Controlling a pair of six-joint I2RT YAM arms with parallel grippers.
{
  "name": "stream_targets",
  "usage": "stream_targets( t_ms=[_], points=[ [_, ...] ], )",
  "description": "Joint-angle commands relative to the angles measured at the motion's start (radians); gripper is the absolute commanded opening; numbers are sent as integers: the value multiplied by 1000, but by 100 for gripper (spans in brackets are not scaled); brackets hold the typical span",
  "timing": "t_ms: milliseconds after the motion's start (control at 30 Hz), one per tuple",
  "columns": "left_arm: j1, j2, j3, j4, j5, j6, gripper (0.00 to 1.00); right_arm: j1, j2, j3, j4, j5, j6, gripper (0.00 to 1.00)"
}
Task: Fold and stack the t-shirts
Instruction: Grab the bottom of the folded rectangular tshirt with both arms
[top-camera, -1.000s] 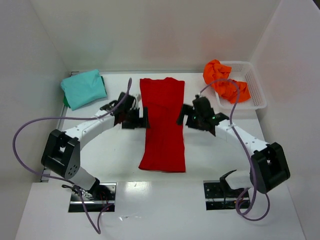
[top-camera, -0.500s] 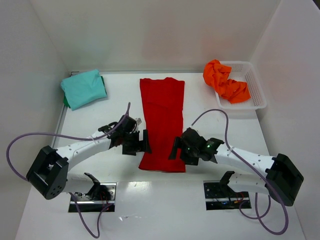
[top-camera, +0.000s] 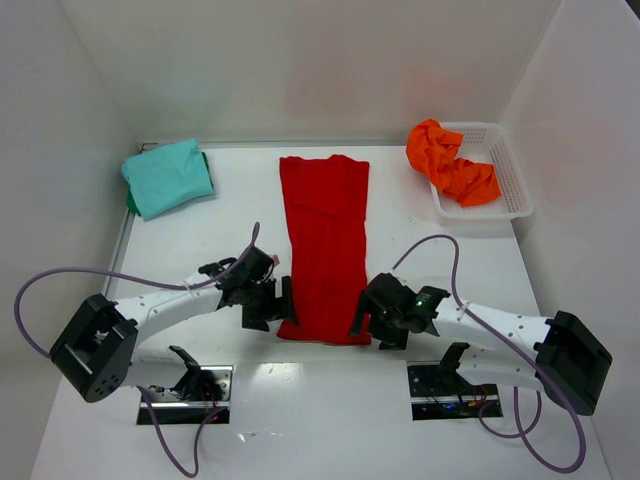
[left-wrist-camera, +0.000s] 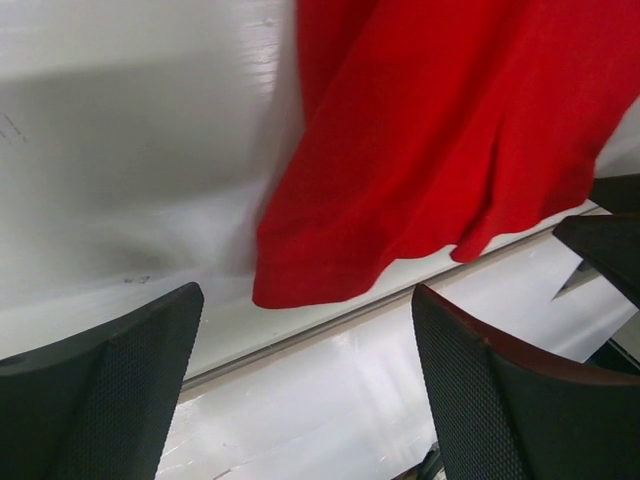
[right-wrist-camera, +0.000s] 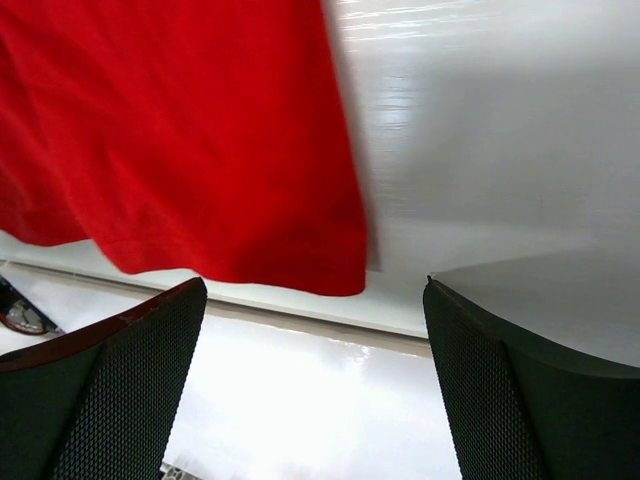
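Observation:
A red t-shirt (top-camera: 325, 250) lies flat as a long folded strip down the middle of the table. Its near hem shows in both wrist views, the red t-shirt (left-wrist-camera: 430, 140) and the red t-shirt (right-wrist-camera: 190, 130). My left gripper (top-camera: 272, 306) hovers open beside the shirt's near left corner. My right gripper (top-camera: 372, 322) stands open at the near right corner. Neither holds anything. A teal t-shirt (top-camera: 167, 176) lies folded at the back left. An orange t-shirt (top-camera: 452, 165) is crumpled in the basket.
A white mesh basket (top-camera: 505, 175) stands at the back right. White walls close in the left, back and right sides. The table's near edge (top-camera: 330, 362) runs just below the shirt's hem. The arm bases sit beyond it.
Both arms have swung from the shirt's middle toward me, down to its near corners. The red shirt has not moved.

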Motion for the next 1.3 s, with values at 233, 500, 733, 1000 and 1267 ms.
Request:
stream_targets(
  t_ms=[233,500,733,1000,1267],
  points=[
    [-5,76,-26,51,17,-51,79,9,45,-10,33,28,36,85],
    [-5,142,-17,70,45,-42,68,9,67,-1,52,49,27,71],
    [-5,151,-27,79,65,-32,55,9,105,9,73,69,27,52],
    [-5,151,-27,79,65,-32,19,9,141,18,81,78,16,15],
    [-5,151,109,-7,22,36,0,0,16,80,-14,155,34,0]
  ],
)
